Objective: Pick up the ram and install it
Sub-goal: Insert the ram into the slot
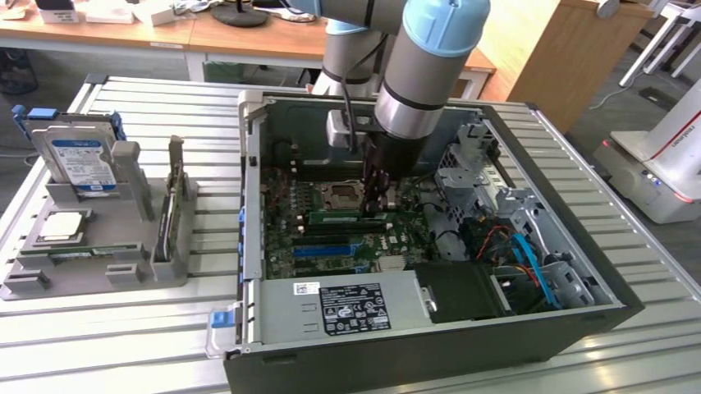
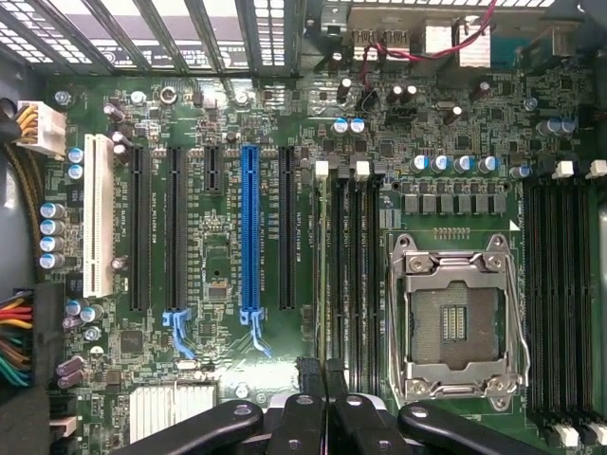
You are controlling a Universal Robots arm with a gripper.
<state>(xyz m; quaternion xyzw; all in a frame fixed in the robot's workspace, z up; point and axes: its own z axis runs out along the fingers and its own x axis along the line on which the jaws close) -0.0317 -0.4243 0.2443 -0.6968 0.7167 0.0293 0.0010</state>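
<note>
Ram [image 1: 350, 218] in slot; CPU socket [image 1: 341, 194] just adj.

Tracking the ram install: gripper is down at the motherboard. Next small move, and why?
Probably press straight down a little: the gripper looks shut on nothing, at one end of the ram, which lies along the memory slots beside the empty CPU socket; seating isn't discernible.

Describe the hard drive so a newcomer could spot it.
On the exterior view's left, beside the open computer case, sits a grey tray. The hard drive stands on end at its far end, the only boxy part with a blue label.
</note>
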